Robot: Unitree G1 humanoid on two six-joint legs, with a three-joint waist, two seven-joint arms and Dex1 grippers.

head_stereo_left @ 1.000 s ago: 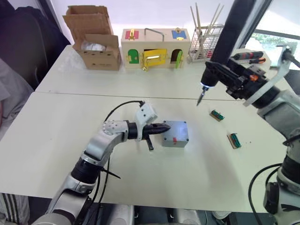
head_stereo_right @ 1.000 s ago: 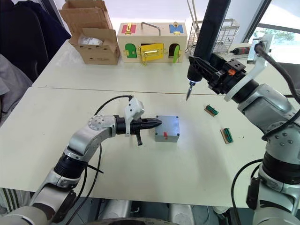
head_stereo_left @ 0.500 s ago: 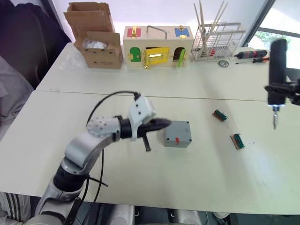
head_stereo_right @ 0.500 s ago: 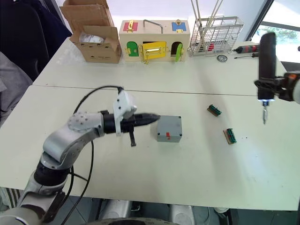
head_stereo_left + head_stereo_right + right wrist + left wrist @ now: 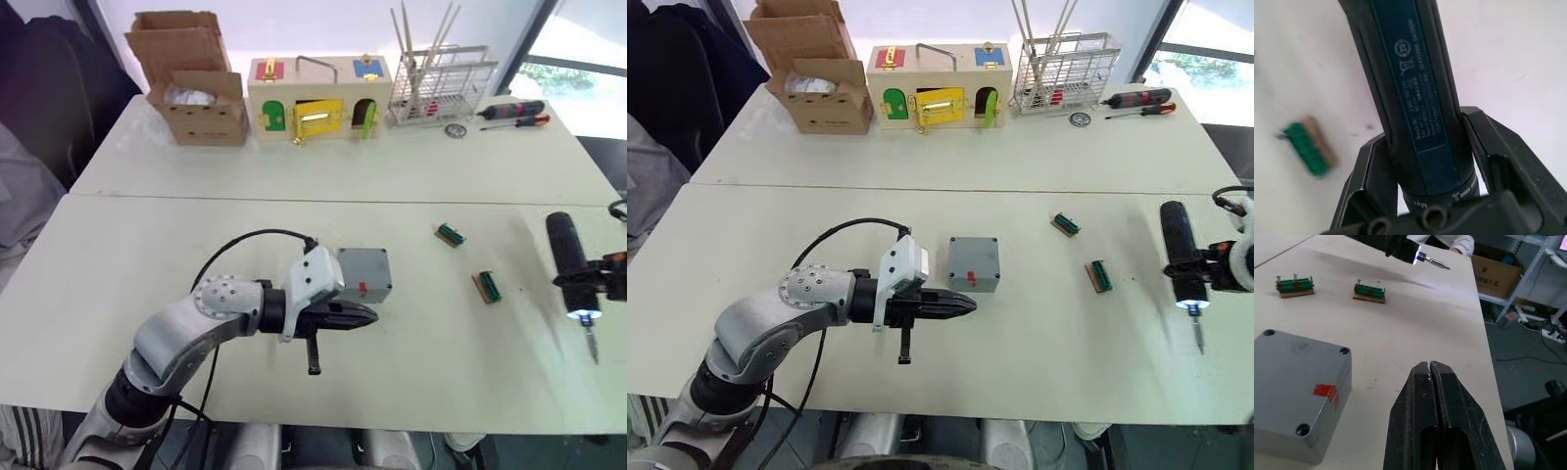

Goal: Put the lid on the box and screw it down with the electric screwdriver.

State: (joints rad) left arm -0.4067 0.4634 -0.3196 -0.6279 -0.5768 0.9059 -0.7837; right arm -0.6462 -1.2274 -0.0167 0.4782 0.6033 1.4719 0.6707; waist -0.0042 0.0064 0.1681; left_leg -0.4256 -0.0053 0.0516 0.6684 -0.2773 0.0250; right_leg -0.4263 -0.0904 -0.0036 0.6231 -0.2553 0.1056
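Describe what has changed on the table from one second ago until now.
The right gripper carried the electric screwdriver from above the middle of the table out to the right edge and lowered it, its jaws still shut on it. The left gripper, jaws shut, drew back from the side of the box toward the near edge. The box, lid on, and the two green parts stayed put.

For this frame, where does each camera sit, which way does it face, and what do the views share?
Left and right eye views: on the head, looking forward and down over the table; both arms show.
Left wrist view: along the shut left end effector toward the box.
Right wrist view: along the right end effector, clamped around the electric screwdriver.
Shared: the left wrist and eye views both show the box, the screwdriver's lit tip and two green terminal blocks.
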